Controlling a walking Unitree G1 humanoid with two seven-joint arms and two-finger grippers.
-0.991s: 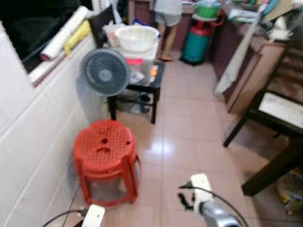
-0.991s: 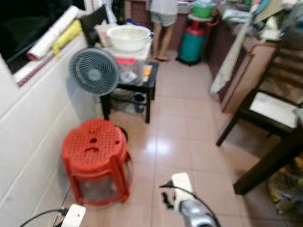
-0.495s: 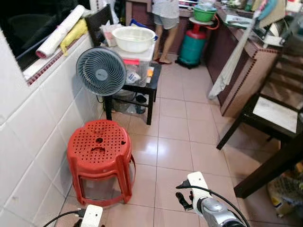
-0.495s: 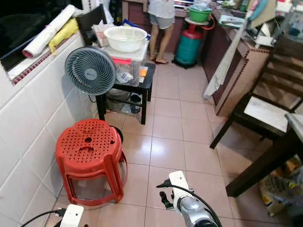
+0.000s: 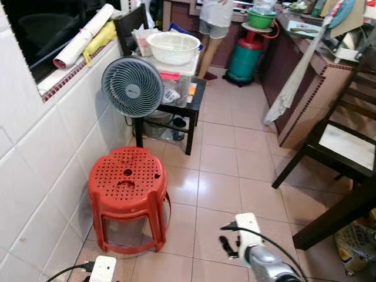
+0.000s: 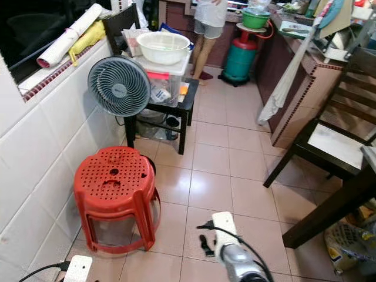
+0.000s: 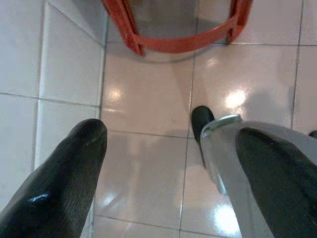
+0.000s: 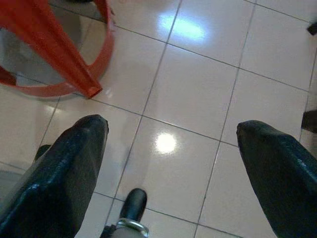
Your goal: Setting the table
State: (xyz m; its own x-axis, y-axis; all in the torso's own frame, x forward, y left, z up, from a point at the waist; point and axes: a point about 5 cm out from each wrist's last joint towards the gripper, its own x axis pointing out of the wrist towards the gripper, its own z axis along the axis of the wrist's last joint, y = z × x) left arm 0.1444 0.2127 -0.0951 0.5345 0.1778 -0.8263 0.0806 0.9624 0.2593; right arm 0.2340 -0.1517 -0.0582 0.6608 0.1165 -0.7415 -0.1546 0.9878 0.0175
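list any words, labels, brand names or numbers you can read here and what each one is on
None can be read.
Fan: round badge at the hub, too small to read.
Clear storage box under the white basin: pink and orange labels, blurred.
Printed bag on the floor by the dark table leg: markings too small to read.
Gas cylinder: no legible marking.

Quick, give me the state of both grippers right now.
Left gripper: open, holding nothing, above the floor tiles.
Right gripper: open, holding nothing, above the floor tiles near the red stool.
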